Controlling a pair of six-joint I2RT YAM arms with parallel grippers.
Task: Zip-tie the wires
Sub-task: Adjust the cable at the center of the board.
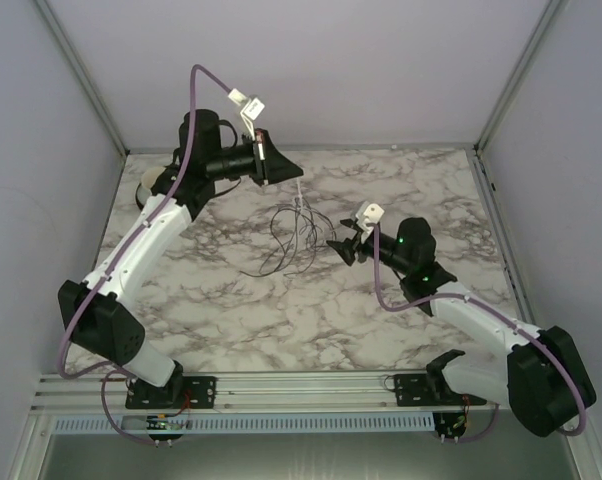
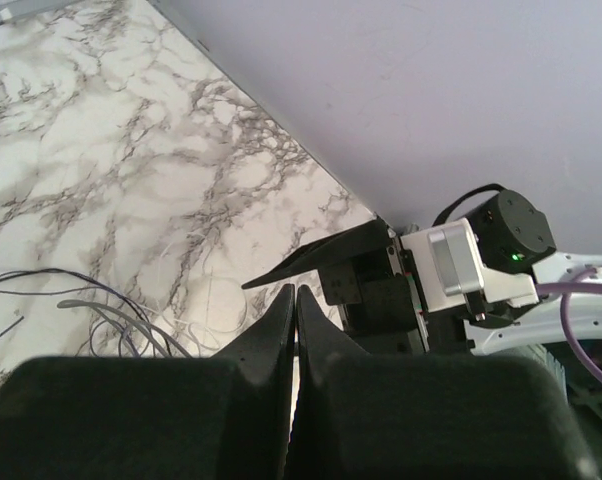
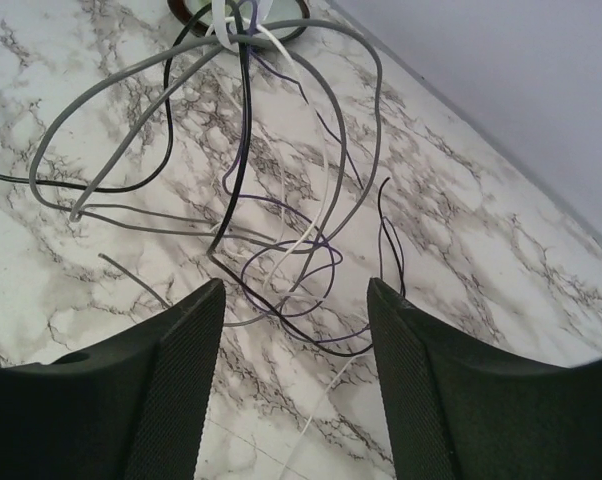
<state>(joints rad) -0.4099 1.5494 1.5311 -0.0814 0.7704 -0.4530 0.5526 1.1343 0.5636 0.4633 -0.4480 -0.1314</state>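
Observation:
The wires (image 1: 291, 235) hang in loose thin grey, black and purple loops from my left gripper, above the marble table (image 1: 221, 300). They also show in the left wrist view (image 2: 91, 310) and the right wrist view (image 3: 281, 230). A thin white zip tie (image 1: 298, 192) runs from my left gripper (image 1: 289, 172) down into the tangle, and it crosses the wires in the right wrist view (image 3: 324, 180). My left gripper (image 2: 296, 290) is shut, with a thin pale strip pinched between the fingers. My right gripper (image 1: 341, 245) is open and empty (image 3: 294, 285), beside the right side of the wires.
A roll of tape (image 1: 146, 185) lies at the back left corner and shows at the top of the right wrist view (image 3: 241, 8). Grey walls close in the back and both sides. A metal rail (image 1: 301, 385) runs along the near edge.

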